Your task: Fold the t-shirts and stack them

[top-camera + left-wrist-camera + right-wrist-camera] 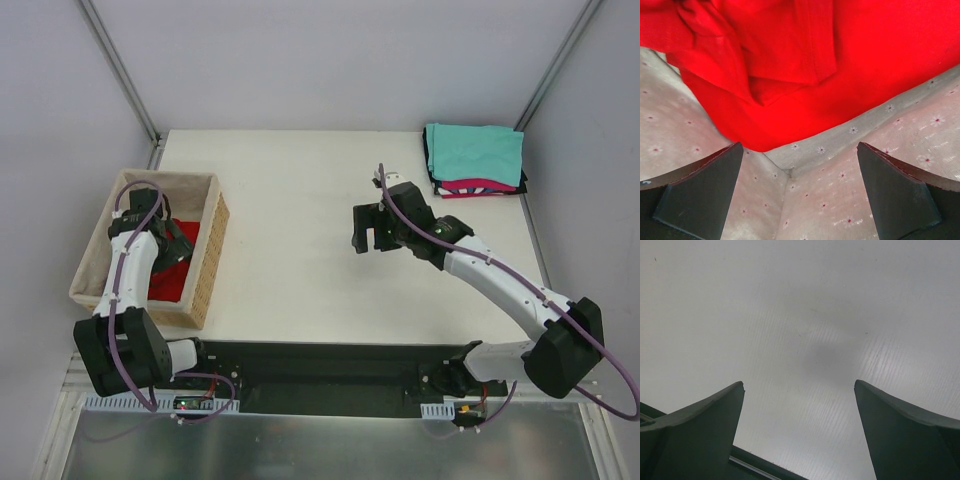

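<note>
L: red tee (865, 60) lies crumpled, unfolded, in basket (210, 262). Left pincer (799, 146) released, jaws wide, just off the tee's edge, nothing held. Mid bench (290, 270): right pincer (799, 385) released too, empty. Far R corner: folded stack, teal tee (475, 152) on top, pink tee (470, 186) and black tee (432, 178) under. Remaining imo: red one, pull out, fold, stack.

In the top view, at the left of the frame, the left arm (135, 255) lies over the red t-shirt (172, 283) in the basket (212, 262), so only a patch shows. At upper right the teal t-shirt (475, 152) covers the magenta-pink t-shirt (478, 186) and the black t-shirt (430, 172) except for thin edges. In the left wrist view the red cloth runs off the top and both sides. The bottom edge cuts off the left pincer (799, 145), and likewise the right pincer (799, 384).
</note>
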Action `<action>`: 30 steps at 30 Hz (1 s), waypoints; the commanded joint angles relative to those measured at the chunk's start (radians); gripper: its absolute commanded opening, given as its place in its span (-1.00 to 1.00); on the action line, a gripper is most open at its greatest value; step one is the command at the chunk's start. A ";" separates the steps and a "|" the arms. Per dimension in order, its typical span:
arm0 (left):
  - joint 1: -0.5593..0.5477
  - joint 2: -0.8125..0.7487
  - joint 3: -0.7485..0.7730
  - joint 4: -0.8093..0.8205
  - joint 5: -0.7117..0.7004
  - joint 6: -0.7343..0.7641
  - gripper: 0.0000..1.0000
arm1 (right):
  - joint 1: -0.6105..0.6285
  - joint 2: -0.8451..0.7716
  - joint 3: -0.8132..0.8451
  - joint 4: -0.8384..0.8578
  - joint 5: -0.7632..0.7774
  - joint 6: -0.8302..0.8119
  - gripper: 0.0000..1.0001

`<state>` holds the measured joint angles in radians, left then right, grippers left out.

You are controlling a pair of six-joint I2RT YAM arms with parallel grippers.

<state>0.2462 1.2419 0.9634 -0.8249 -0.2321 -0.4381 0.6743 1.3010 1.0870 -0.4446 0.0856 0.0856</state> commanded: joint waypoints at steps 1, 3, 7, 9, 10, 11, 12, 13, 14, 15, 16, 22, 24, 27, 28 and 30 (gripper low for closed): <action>0.033 0.002 -0.034 0.029 0.089 -0.014 0.98 | 0.004 -0.014 -0.004 0.024 -0.012 0.008 0.93; 0.039 0.008 -0.045 0.039 0.096 -0.016 0.98 | 0.004 -0.014 -0.010 0.030 -0.015 0.011 0.93; 0.048 0.036 -0.055 0.055 0.097 -0.019 0.95 | 0.004 -0.014 -0.027 0.035 -0.020 0.014 0.93; 0.054 0.056 -0.055 0.072 0.093 -0.019 0.94 | 0.004 -0.016 -0.035 0.038 -0.014 0.013 0.93; 0.057 0.065 -0.054 0.076 0.091 -0.019 0.94 | 0.004 -0.016 -0.041 0.040 -0.012 0.014 0.93; 0.059 0.085 -0.054 0.085 0.091 -0.021 0.95 | 0.005 -0.016 -0.044 0.040 -0.007 0.013 0.93; 0.065 0.096 -0.054 0.092 0.093 -0.021 0.95 | 0.004 -0.016 -0.045 0.040 -0.006 0.011 0.93; 0.070 0.105 -0.057 0.096 0.096 -0.024 0.94 | 0.005 -0.016 -0.047 0.041 -0.007 0.011 0.93; 0.076 0.122 -0.058 0.102 0.111 -0.025 0.93 | 0.004 -0.011 -0.048 0.041 -0.003 0.011 0.93; 0.087 0.128 -0.061 0.113 0.115 -0.025 0.92 | 0.004 -0.011 -0.049 0.041 -0.001 0.013 0.93; 0.093 0.134 -0.068 0.121 0.122 -0.022 0.92 | 0.004 -0.009 -0.049 0.041 -0.004 0.011 0.93; 0.127 0.175 -0.066 0.133 0.165 -0.017 0.71 | 0.004 0.012 -0.027 0.043 -0.015 0.017 0.93; 0.128 0.168 -0.065 0.135 0.165 -0.016 0.59 | 0.005 0.021 -0.019 0.043 -0.020 0.016 0.93; 0.130 0.160 -0.068 0.136 0.165 -0.013 0.45 | 0.004 0.030 -0.016 0.044 -0.032 0.025 0.93; 0.130 0.157 -0.069 0.135 0.165 -0.013 0.41 | 0.005 0.032 -0.016 0.046 -0.033 0.028 0.93; 0.128 0.153 -0.068 0.135 0.165 -0.014 0.35 | 0.005 0.030 -0.018 0.046 -0.040 0.028 0.93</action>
<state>0.3702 1.4155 0.9005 -0.6849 -0.0803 -0.4538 0.6743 1.3312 1.0336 -0.4297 0.0654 0.0967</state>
